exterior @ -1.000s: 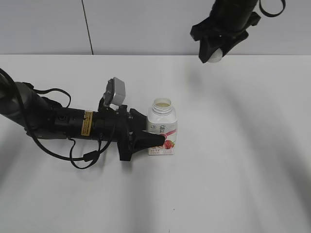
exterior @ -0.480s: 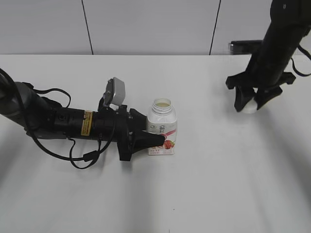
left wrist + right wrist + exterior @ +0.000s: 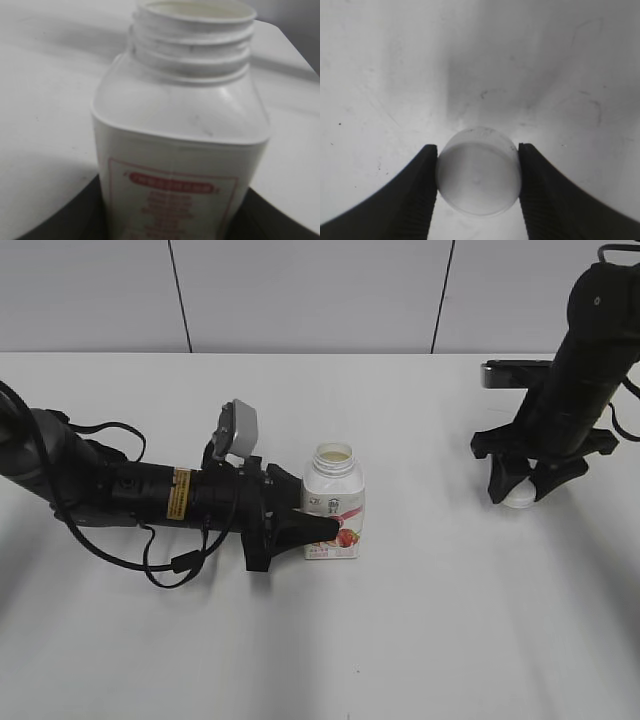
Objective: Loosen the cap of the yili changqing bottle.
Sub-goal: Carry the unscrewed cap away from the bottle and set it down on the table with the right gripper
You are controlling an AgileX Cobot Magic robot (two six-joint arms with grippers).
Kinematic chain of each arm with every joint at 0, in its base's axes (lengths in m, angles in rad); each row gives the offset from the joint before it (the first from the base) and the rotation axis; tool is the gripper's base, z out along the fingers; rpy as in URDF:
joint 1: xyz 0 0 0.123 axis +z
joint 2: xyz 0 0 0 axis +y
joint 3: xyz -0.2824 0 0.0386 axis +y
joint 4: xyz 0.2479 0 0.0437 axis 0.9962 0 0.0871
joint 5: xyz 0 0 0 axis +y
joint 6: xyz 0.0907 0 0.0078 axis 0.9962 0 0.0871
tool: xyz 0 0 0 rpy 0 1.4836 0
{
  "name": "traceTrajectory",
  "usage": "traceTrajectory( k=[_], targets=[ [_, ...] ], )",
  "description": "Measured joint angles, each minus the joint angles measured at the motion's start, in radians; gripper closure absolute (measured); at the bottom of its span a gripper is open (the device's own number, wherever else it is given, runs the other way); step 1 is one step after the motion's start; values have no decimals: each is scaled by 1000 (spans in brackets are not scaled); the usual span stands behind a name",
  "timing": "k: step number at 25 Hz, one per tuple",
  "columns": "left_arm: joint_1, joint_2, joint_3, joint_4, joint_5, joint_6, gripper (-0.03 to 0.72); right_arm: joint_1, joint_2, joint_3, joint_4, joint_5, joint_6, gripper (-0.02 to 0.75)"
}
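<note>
We see the squat white yili changqing bottle (image 3: 333, 502) uncapped in our left gripper (image 3: 318, 530), our right gripper (image 3: 520, 490) pinching its round white cap (image 3: 479, 177).

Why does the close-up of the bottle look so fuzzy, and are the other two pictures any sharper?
In the left wrist view the bottle sits very near the lens, so its label print is soft and unreadable. The right wrist view is crisper: the cap between the right claw fingers is clear, with a soft shadow on the table. The exterior view is evenly lit, with faint shadows.
</note>
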Motion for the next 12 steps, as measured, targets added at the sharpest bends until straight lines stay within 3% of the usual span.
traceTrajectory(
  k=[12],
  targets=[
    [0, 0, 0, 2, 0, 0, 323, 0, 20, 1, 6, -25, 22, 351]
  ],
)
